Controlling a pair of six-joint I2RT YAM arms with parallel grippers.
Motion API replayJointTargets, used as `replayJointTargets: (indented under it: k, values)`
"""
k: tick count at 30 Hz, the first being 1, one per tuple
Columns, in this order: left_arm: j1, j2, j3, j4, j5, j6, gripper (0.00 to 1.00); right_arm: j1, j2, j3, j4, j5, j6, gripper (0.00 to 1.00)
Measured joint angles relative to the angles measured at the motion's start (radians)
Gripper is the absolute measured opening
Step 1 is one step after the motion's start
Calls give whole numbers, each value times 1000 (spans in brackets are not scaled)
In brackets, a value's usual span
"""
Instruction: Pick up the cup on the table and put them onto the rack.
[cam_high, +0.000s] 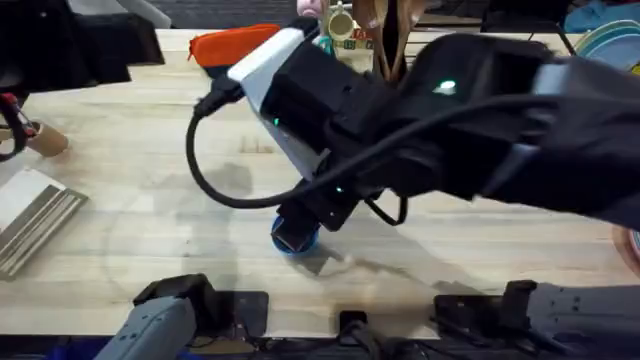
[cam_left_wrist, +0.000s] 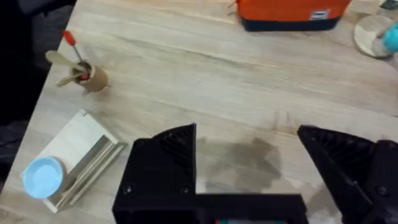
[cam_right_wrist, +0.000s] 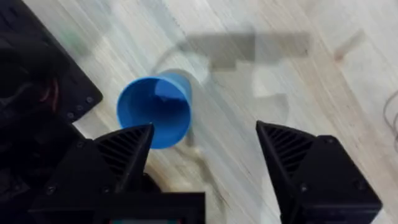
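A bright blue cup (cam_high: 297, 242) sits on the wooden table near the front middle. My right gripper (cam_high: 297, 226) hangs just over it at the end of a big dark arm that reaches in from the right. In the right wrist view the cup (cam_right_wrist: 155, 112) lies beside the tip of one finger (cam_right_wrist: 134, 146), not between the two, and the right gripper (cam_right_wrist: 205, 132) is open and holds nothing. My left gripper (cam_left_wrist: 249, 140) is open high over bare table. A dark shape (cam_high: 70, 45) fills the far left corner; I cannot tell whether it is the rack.
An orange pouch (cam_high: 235, 45) lies at the back. At the left stand a small brown holder with utensils (cam_left_wrist: 90, 78) and a wooden slatted stand (cam_left_wrist: 81, 155) bearing a pale blue disc (cam_left_wrist: 42, 176). Coloured plates (cam_high: 610, 40) sit far right.
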Motion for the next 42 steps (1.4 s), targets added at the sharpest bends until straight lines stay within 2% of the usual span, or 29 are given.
replayJointTargets:
  k: [5,18,21,23,25,27,30,31,38,42]
  values:
    - [33,0,0,-10,0,0,992,0,55,0,11,0,0,993]
    - [34,0,0,-23,0,0,993,0,140,0,44,0,0,992]
    - [34,0,0,-23,0,0,993,0,158,0,44,0,0,963]
    - [34,0,0,-23,0,0,993,0,165,0,44,0,-1,872]
    - [34,0,0,-23,0,0,993,0,165,0,44,0,-4,705]
    - [34,0,0,-23,0,0,993,0,165,0,43,0,-5,523]
    - [34,0,0,-23,0,0,993,0,165,0,43,0,-7,119]
    - [34,0,0,-23,0,0,993,0,165,0,43,-4,-7,59]
    - [34,0,0,-22,0,0,993,3,157,7,41,-4,-23,34]
    - [34,0,0,-23,0,0,993,-4,105,7,28,1,-37,31]
